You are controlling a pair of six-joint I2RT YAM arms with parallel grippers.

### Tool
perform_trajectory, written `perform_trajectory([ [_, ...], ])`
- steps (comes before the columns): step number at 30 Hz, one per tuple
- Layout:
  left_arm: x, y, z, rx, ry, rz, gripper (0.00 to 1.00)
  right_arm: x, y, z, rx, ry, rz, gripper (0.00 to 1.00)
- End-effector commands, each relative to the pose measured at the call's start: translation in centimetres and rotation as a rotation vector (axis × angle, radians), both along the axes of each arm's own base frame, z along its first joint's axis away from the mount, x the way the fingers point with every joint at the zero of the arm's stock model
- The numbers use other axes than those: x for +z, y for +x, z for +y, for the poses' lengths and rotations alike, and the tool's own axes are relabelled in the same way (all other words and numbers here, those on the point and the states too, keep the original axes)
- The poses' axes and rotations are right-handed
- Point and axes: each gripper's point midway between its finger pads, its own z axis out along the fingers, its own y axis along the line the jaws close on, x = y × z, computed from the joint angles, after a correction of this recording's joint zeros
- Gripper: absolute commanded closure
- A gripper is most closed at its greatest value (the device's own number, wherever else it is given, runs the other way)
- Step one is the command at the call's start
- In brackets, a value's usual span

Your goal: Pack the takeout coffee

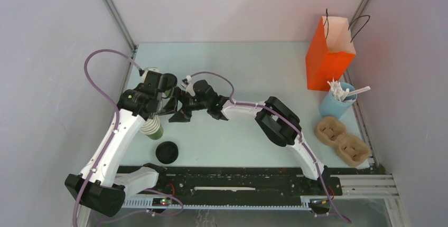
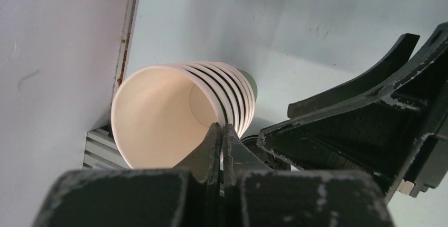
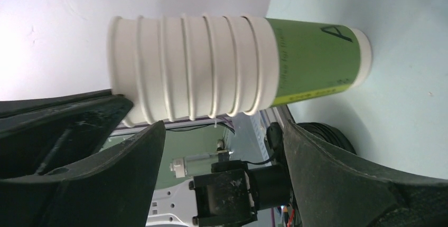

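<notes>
A lidded coffee cup shows, partly hidden behind the grippers; a lidless nested cup stack point(image 3: 211, 68) stands at the left of the tabletop point(image 1: 238, 68), its green wall bearing a triangular mark and unreadable print. Such paper cups likely handle light and crushable, best held gently mid-body. The left end effector point(image 2: 222, 132) is closed at the stack's rim; the right end effector point(image 3: 222, 132) gapes, empty.

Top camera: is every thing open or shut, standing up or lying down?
Cup stack: upright, no lid.
Left gripper: shut, tips at the stack's rim.
Right gripper: open, near the stack.
Black lid: lying flat, on no cup.
Orange bag: standing, open on top.
Cardboard carriers: lying flat, empty.
Blue cup: upright, holding white sticks.
</notes>
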Motion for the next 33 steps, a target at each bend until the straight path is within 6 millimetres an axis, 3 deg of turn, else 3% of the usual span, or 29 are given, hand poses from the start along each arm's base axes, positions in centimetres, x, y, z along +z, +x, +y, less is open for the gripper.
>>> perform_trajectory([
  [1, -0.9, -0.6, 0.2, 0.019, 0.004, 0.026, 1.00, 1.3, 0.4, -0.1, -0.011, 0.050, -0.008, 0.10],
  [6, -0.8, -0.5, 0.2, 0.020, 0.001, 0.021, 1.00, 2.3, -1.3, 1.3, 0.038, 0.106, 0.015, 0.11],
  [21, -0.7, -0.6, -0.1, 0.010, -0.015, 0.019, 1.00, 3.0, -2.3, 2.8, 0.067, 0.121, 0.029, 0.09],
  [26, -0.7, -0.7, 0.0, 0.010, -0.017, 0.017, 1.00, 1.9, -2.0, 3.4, 0.049, 0.073, 0.013, 0.09],
  [33, 1.0, -0.6, 0.2, 0.011, -0.009, -0.009, 1.00, -1.4, -1.6, 3.3, -0.001, -0.060, -0.009, 0.09],
])
